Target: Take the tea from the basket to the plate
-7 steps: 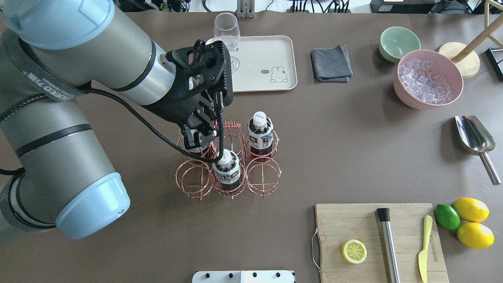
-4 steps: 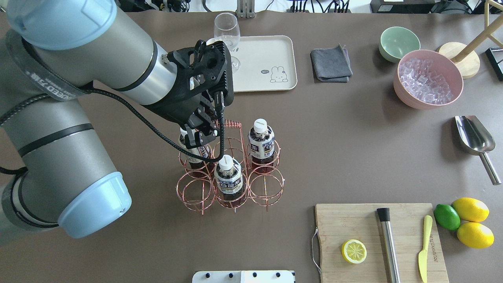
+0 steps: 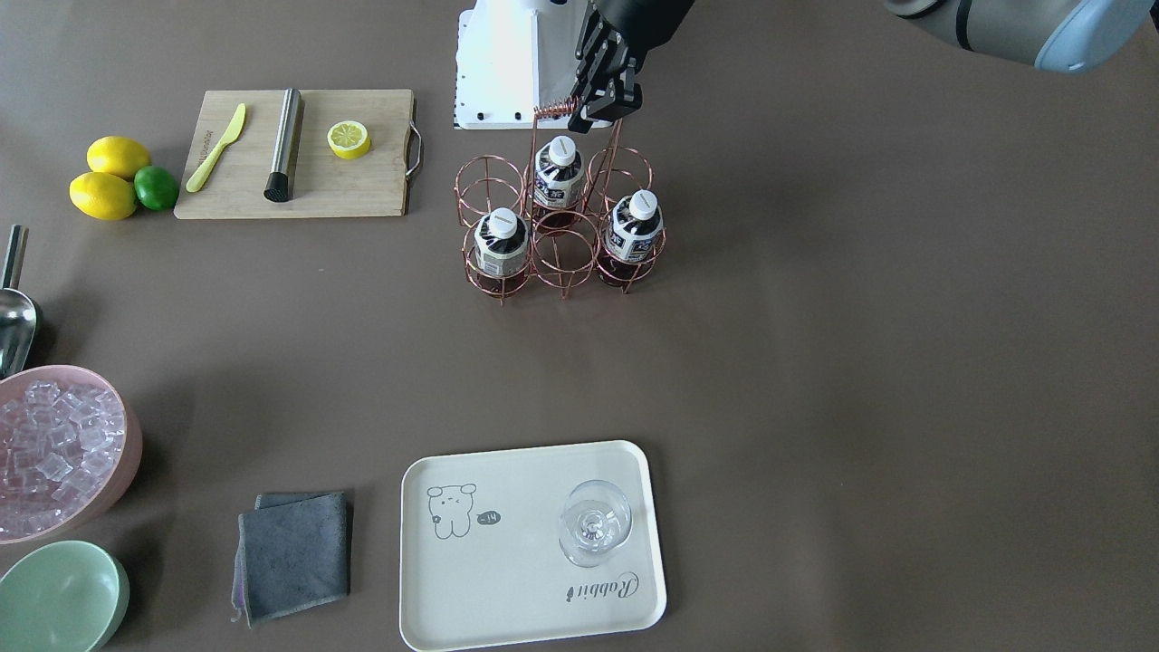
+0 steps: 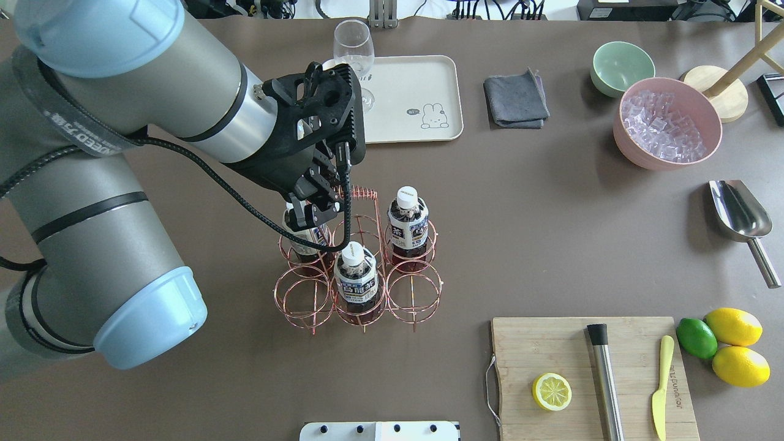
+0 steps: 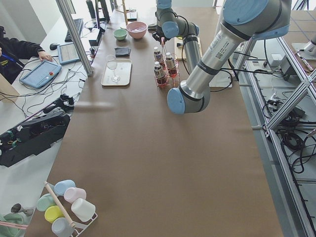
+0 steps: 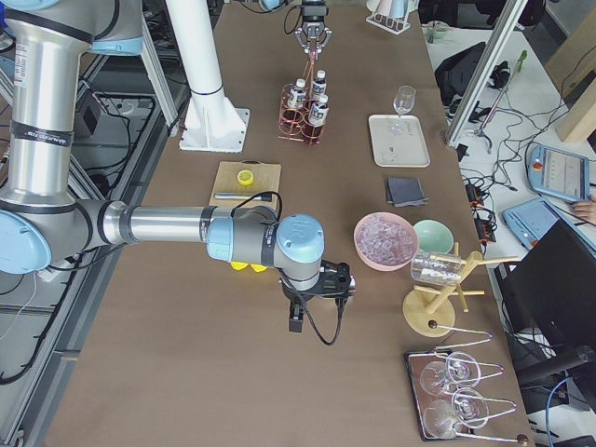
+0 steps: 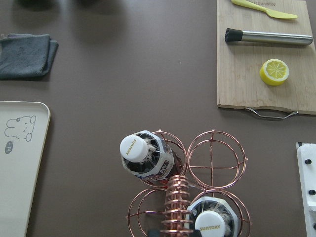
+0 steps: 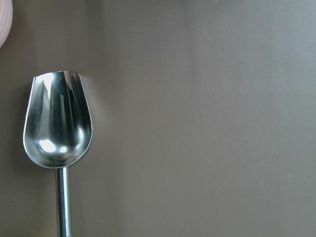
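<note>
Across the brown table nothing looked delivered: three tea bottles stood in the basket, the plate held only a wine glass, and my left gripper seemed clamped on the basket's coil handle.

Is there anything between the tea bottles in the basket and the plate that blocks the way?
Nothing visible does: the table between basket and plate is bare. A wine glass stands on one end of the plate.

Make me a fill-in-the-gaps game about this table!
The wire basket holds ___ tea bottles.
On the plate stands a wine ___.
The lemon half lies on the wooden cutting ___.
The pink bowl is full of ___ cubes.
Missing words: three, glass, board, ice.
</note>
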Action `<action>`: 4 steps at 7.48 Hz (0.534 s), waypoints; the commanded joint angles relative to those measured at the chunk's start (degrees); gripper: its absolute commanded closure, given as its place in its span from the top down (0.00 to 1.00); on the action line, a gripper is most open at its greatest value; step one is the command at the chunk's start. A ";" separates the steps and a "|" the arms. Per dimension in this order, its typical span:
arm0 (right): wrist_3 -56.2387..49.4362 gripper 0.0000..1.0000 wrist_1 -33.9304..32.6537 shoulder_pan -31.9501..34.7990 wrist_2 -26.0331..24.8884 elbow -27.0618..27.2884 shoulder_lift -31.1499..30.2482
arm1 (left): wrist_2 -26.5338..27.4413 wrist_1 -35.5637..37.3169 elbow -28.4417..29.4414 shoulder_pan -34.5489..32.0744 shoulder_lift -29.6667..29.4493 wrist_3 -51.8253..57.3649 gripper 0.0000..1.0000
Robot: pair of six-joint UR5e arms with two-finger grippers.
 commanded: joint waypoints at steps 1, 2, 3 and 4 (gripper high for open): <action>0.57 1.00 -0.18 2.21 -0.19 -0.64 -1.33 | 0.00 0.01 0.48 0.52 0.15 -0.09 0.00; 0.66 1.00 -0.09 2.57 0.16 -0.30 -1.07 | 0.00 0.01 0.48 0.61 0.07 -0.09 0.00; 0.74 1.00 0.00 2.49 0.60 1.19 -0.20 | 0.00 0.01 0.40 0.62 0.15 -0.09 0.00; 0.74 1.00 0.09 1.70 1.30 2.59 0.42 | 0.00 0.01 0.48 0.62 0.15 -0.09 0.00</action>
